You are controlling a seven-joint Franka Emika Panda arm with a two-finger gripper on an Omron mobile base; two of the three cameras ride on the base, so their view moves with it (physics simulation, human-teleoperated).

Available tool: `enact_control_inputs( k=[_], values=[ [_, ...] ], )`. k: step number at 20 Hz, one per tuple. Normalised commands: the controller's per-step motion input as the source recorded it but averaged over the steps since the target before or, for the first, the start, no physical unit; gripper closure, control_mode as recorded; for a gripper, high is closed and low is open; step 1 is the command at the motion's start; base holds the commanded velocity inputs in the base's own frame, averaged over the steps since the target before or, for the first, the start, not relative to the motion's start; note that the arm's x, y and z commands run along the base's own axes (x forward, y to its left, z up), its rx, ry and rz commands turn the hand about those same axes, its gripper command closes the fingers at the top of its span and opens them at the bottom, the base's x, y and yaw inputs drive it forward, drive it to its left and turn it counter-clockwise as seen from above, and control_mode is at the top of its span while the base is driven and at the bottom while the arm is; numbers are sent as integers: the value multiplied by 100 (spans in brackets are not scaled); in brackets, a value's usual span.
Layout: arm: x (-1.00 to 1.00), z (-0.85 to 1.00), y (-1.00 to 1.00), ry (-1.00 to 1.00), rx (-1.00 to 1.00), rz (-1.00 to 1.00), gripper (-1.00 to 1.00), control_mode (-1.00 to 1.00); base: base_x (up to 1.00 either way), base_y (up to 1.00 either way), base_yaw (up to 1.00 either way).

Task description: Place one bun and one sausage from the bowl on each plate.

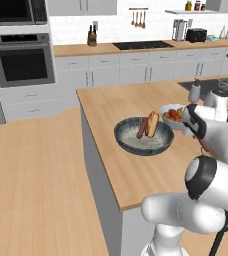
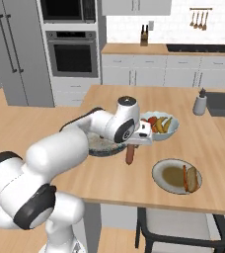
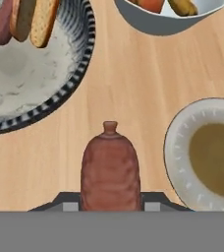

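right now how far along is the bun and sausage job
One plate already holds a bun but no sausage. The claw is shut on a sausage, carried over the counter by a plate's rim. The bowl still holds a bun and a sausage; a second plate isn't identifiable.

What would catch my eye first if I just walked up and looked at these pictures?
Probably the big white robot arm reaching over the wooden island, its claw shut on a reddish-brown sausage that hangs above the countertop. Just behind it sits a large dark ribbed bowl with one more sausage and a bun leaning inside. To the right, a small plate already carries a bun, with a white fruit bowl beyond.
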Motion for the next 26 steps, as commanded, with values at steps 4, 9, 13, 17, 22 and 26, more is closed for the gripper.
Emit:
enact_control_inputs(
  k=[4,9,13,17,22,26],
  values=[
    [-6,-20,-100,5,5,9,100,-100,0,0,0],
    [0,-36,-94,6,5,7,100,-100,0,0,0],
    [5,-41,-76,18,0,1,100,-100,0,0,0],
    [11,-56,-58,13,0,0,100,-100,0,0,0],
    [27,-55,-23,1,-2,0,100,-100,0,0,0],
    [14,-24,-1,0,0,0,-100,-100,0,0,0]
  ],
)
